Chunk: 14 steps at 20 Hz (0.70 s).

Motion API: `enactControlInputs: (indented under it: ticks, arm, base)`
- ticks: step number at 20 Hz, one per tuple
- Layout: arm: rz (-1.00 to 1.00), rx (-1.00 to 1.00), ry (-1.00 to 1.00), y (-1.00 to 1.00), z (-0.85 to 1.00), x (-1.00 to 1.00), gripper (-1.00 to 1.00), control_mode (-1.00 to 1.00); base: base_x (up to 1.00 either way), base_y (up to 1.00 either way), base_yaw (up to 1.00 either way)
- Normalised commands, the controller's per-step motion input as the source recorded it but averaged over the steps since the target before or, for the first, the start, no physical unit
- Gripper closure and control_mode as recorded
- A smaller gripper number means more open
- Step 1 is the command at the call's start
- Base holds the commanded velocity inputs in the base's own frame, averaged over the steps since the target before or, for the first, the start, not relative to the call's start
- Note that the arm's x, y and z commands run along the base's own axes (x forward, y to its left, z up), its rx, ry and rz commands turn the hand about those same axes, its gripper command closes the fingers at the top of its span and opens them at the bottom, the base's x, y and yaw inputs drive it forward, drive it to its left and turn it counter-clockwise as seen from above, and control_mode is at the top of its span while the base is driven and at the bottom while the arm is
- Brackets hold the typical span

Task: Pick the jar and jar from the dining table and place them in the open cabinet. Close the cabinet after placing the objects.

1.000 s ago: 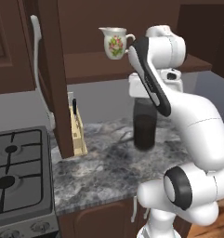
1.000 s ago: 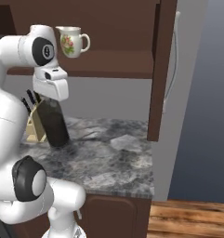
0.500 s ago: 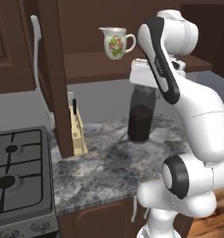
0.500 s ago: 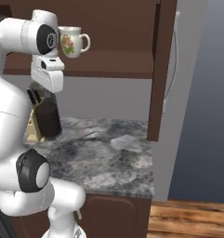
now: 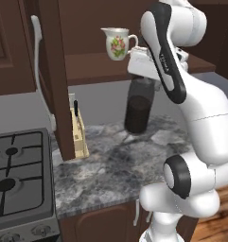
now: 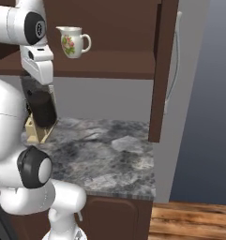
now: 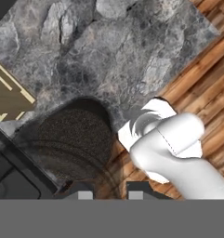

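Observation:
A tall dark brown-black jar (image 5: 138, 111) (image 6: 41, 108) hangs tilted in the air above the marbled counter, just under the shelf of the open cabinet (image 5: 94, 66) (image 6: 114, 63). My gripper (image 5: 143, 84) (image 6: 37, 86) is shut on the jar's top from above. In the hand view the jar (image 7: 71, 139) fills the lower left, with my gripper (image 7: 109, 193) at the bottom edge. The cabinet doors (image 5: 51, 75) (image 6: 163, 70) stand open on both sides. The dining table is out of view.
A white floral jug (image 5: 116, 43) (image 6: 73, 41) stands on the cabinet shelf above the jar. A tan knife block (image 5: 79, 137) (image 6: 37, 131) sits on the grey counter (image 5: 110, 160) below the left door. A gas stove (image 5: 16, 175) lies further left. Wooden floor (image 6: 194, 220) lies right.
The arm has risen and carried the jar upward and slightly to the left, closer to the shelf's underside. The gripper stays shut on it.

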Motion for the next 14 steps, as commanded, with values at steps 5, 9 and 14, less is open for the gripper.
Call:
enactControlInputs:
  ticks: [5,9,14]
  arm:
    - [-0.01,0.02,-0.08,0.02,0.35,-0.07,1.0,-1.0]
    - [0.0,0.07,-0.06,0.1,0.35,-0.04,1.0,-1.0]
    - [0.0,0.07,-0.12,0.15,0.35,-0.05,1.0,-1.0]
  base:
    - [0.0,0.0,0.0]
    - [0.0,0.0,0.0]
    - [0.0,0.0,0.0]
